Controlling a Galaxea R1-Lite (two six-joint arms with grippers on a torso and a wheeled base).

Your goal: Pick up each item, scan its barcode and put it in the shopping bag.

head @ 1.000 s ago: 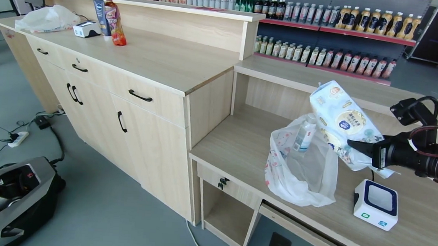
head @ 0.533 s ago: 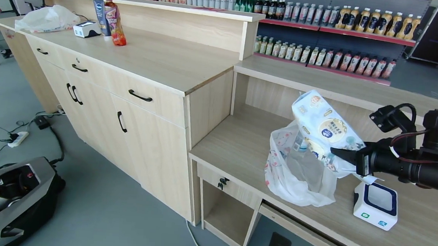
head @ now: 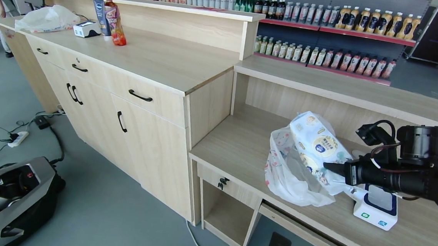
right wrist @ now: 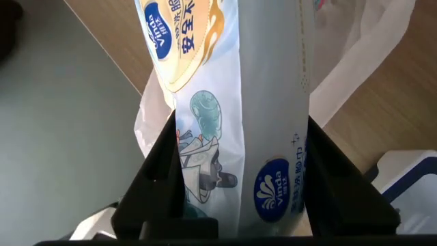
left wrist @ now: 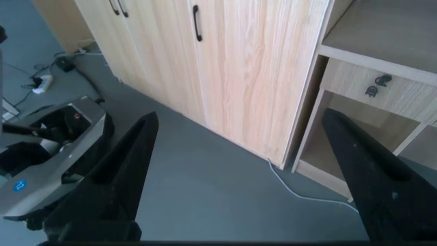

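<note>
The pack (head: 319,145) lies in the bag's mouth, above the surface (head: 241,140), held at its near-right end. Its long axis runs from that clamped end to its free end at the far left, which is tilted upward. That slant probably suits sliding it lengthwise into the opening; whether its underside touches the plastic I cannot tell. The right hand (head: 327,166) grips it across its width, one finger on each flat side. The bag (head: 288,178) slumps open on the surface, just left of the scanner (head: 376,211), so a scanned item has little way to travel. The left hand (left wrist: 239,181) hangs wide and empty over the floor, near the cupboard doors.
</note>
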